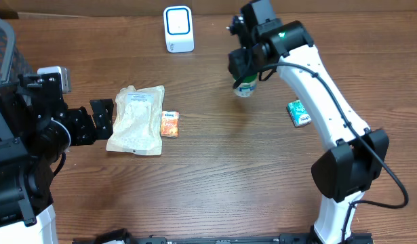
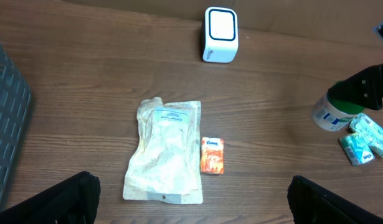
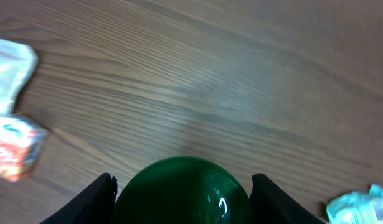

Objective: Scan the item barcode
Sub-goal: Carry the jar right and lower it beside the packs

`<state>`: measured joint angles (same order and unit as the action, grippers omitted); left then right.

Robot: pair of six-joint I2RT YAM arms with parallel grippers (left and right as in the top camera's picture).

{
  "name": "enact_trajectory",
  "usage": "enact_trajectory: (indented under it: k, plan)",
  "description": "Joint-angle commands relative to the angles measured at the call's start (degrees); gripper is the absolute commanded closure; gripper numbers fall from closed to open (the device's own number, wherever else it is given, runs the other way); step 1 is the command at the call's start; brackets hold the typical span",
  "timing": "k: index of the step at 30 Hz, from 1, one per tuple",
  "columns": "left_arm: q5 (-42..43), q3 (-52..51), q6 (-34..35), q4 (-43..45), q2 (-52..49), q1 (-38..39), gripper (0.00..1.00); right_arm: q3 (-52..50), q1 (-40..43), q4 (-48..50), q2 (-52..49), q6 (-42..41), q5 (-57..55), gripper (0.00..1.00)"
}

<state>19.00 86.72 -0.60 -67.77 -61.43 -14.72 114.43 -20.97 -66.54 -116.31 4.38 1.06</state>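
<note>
- Right fingers (image 3: 98,202) are clamped on a green-capped container (image 3: 182,193), one finger on each side of the cap. Left fingers (image 2: 66,199) stand wide open and hold nothing, high above the worktop's left side.
- Worktop (image 1: 222,176): the held container appears to hang clear of it at the far right-centre. I judge it lifted rather than resting.
- Pouch (image 1: 135,120): it lies flat just ahead of the left fingers and plays no part in the present step.
- Scanner (image 1: 178,28): it stands upright at the far edge, well apart from the container and to its left.
  - The step in hand, as I judge it, is carrying the container away from the scanner to set it down on the worktop's right side.
  - No barcode shows in any view.
  - The grip is on the cap alone, so sharp swings risk slipping and the travel should be smooth.
- Green-capped container, position against the fingers: the cap sits squarely between the two right fingers and touches both. The white and blue body hangs below them, tilted in the left wrist view.
- Teal packets (image 1: 299,113) lie on the worktop near the right arm, and an orange packet (image 1: 169,124) lies just beside the pouch. Both are clear of the likely path.
</note>
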Motion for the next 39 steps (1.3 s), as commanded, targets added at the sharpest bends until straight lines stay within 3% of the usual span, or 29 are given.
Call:
enact_trajectory:
  k: [1,15,34,37,39]
  plan:
    - [-0.1,1.0,-1.1,0.0,-0.1,-0.3,0.01,-1.5,3.7,1.4,0.7,-1.6,0.8,0.96]
    - [-0.1,1.0,-1.1,0.0,-0.1,-0.3,0.01,-19.2,11.6,16.7,0.5,-1.4,-0.7,0.96]
    - [-0.1,1.0,-1.1,0.1,-0.1,-0.3,0.01,-20.4,15.5,19.1,0.5,-1.4,-7.5,0.96]
    - [-0.1,1.0,-1.1,0.0,-0.1,-0.3,0.01,-20.2,15.5,18.9,0.5,-1.4,-7.4,0.89]
    - [-0.1,1.0,-1.1,0.0,-0.1,-0.3,0.01,-19.4,15.4,17.8,0.6,-1.4,-6.3,0.72]
